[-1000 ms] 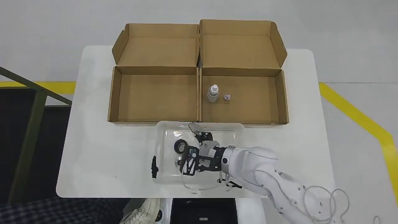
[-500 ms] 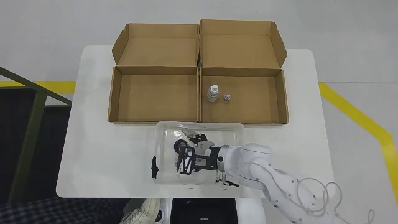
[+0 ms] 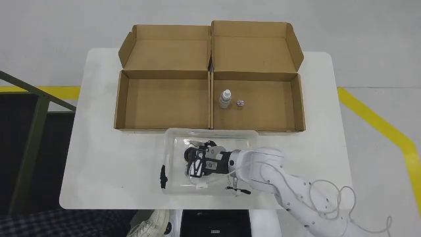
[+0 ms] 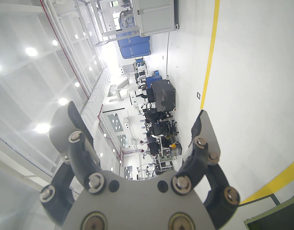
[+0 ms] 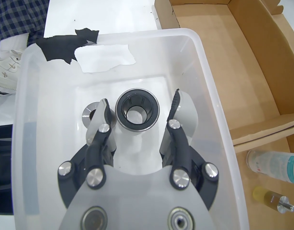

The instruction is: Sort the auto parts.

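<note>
A clear plastic bin point(image 3: 171, 141) point(image 5: 209, 77) stands at the table's front edge. In it a black cylindrical bearing with a steel rim point(image 5: 137, 112) stands on end, and beside it lies a small steel bushing point(image 5: 89, 115). My right gripper point(image 5: 141, 107) point(image 3: 195, 160) is low inside the bin, open, with the bearing between its fingers; one finger stands between the bearing and the bushing. My left gripper point(image 4: 139, 120) is open and holds nothing, pointing at the hall and floor.
Two open cardboard boxes stand behind the bin: the left box point(image 3: 162, 102) point(image 5: 233, 56) shows nothing inside, the right box point(image 3: 256, 105) holds a small white bottle point(image 3: 225, 98) point(image 5: 274, 162) and a small metal part point(image 3: 241, 103) point(image 5: 273, 201). Black tape point(image 5: 65, 44) and a paper label stick on the bin's wall.
The right gripper has shifted left and farther into the bin, settling around the bearing. The boxes and their contents have not moved.
</note>
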